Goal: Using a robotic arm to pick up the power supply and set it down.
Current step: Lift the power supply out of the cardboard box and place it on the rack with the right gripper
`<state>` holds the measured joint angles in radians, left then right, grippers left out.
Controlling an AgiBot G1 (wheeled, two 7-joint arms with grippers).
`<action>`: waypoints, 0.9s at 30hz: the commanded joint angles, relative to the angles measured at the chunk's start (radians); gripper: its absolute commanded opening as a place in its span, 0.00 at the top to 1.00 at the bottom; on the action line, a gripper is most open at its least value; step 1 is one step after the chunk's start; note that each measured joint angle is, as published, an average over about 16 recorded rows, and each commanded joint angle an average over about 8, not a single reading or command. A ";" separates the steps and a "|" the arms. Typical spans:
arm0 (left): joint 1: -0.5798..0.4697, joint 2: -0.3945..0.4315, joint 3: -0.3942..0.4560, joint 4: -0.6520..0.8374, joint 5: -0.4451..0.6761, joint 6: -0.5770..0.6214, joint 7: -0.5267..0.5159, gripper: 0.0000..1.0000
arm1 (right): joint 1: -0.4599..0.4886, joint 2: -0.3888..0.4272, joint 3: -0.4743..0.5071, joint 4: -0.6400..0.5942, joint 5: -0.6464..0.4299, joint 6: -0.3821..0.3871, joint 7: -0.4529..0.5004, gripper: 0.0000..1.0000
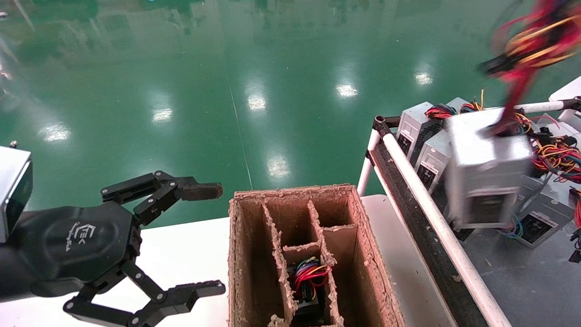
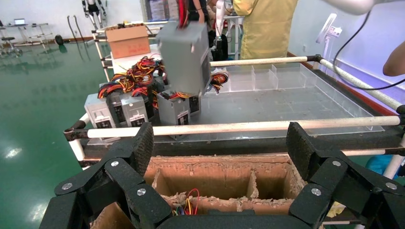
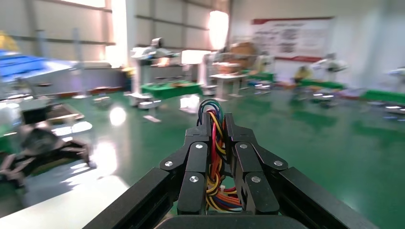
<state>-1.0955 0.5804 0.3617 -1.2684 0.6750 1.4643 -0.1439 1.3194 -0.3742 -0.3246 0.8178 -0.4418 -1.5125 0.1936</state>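
The right pincer [image 3: 217, 138] is pinching the wire bundle [image 3: 216, 143] of the power supply [image 1: 485, 170], its two fingers pressed in on the red, yellow and blue wires. The grey box hangs from those wires in the air, tilted, above the left end of the rack tray [image 1: 522, 272], which stands off the tabletop's right edge. Under and beside it, other power supplies [image 1: 420, 131] stand in a row just behind the tray's white rail [image 1: 435, 213]. The left pincer [image 1: 206, 238] hovers with fingers spread wide over the tabletop [image 1: 181, 254], near its far edge, just left of the cardboard box [image 1: 240, 254]. That box is split by dividers, and one compartment holds another unit with coloured wires [image 1: 311, 274].
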 commanded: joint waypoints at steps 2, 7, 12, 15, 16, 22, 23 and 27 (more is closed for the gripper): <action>0.000 0.000 0.000 0.000 0.000 0.000 0.000 0.00 | -0.022 0.077 0.033 -0.026 0.037 -0.007 0.001 1.00; 0.000 0.000 0.000 0.000 0.000 0.000 0.000 0.00 | -0.088 0.172 0.060 -0.084 0.090 -0.053 -0.024 1.00; 0.000 0.000 0.000 0.000 0.000 0.000 0.000 0.00 | -0.180 0.234 0.060 -0.125 0.144 -0.072 -0.055 1.00; 0.000 0.000 0.000 0.000 0.000 0.000 0.000 0.00 | -0.238 0.255 0.053 -0.150 0.181 -0.075 -0.072 1.00; 0.000 0.000 0.000 0.000 0.000 0.000 0.000 0.00 | -0.257 0.259 0.049 -0.159 0.193 -0.076 -0.076 1.00; 0.000 0.000 0.000 0.000 0.000 0.000 0.000 0.00 | -0.370 0.262 0.026 -0.217 0.267 -0.079 -0.103 1.00; 0.000 0.000 0.000 0.000 0.000 0.000 0.000 0.00 | -0.389 0.259 0.022 -0.225 0.278 -0.078 -0.109 1.00; 0.000 0.000 0.000 0.000 0.000 0.000 0.000 0.00 | -0.459 0.243 0.006 -0.247 0.310 -0.075 -0.139 1.00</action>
<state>-1.0956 0.5803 0.3621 -1.2684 0.6748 1.4642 -0.1438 0.8721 -0.1341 -0.3172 0.5779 -0.1372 -1.5851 0.0673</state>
